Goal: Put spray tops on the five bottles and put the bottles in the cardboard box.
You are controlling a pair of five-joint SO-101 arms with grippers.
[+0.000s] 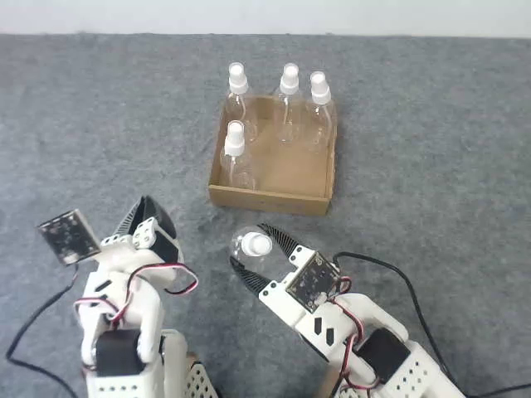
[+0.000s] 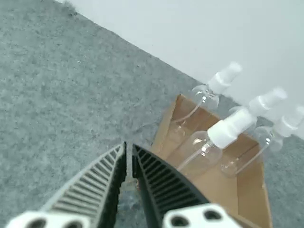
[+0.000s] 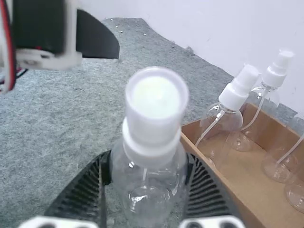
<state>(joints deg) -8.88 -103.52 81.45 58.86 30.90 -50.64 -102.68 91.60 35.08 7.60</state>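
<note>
1. High view.
   - Shallow brown cardboard box point(image 1: 270, 199): sits on the grey felt table cover point(image 1: 99, 124). Holds four clear plastic boxed bottles point(image 1: 289, 104), each upright with a white top. Three line the box's far wall and one stands by its near-left corner.
   - Right gripper point(image 1: 249, 246): hangs just outside the box's near wall. Pinches the fifth bottle point(image 1: 242, 242), clear plastic and round-bodied, between its black ribbed fingers.
   - Left gripper point(image 1: 148, 206): sits off the box's near-left corner, well apart from it. Touches nothing.

2. Left wrist view.
   - Left gripper point(image 2: 129, 149): points toward the box point(image 2: 166, 124), fingers pressed almost together with only a thin slit between them. Holds nothing.
   - Boxed bottles point(image 2: 202, 147): lean in this angle, all four inside the box walls.

3. Right wrist view.
   - Right gripper point(image 3: 147, 190): clamps the fifth bottle point(image 3: 152, 161) on both sides of its body.
   - White spray top point(image 3: 154, 102): sits on that bottle's neck, cap toward the camera.
   - Fifth bottle: stays outside the box point(image 3: 209, 161), just beside its near wall.
   - Boxed bottles point(image 3: 221, 123): stand inside the box, beyond that wall.
</note>
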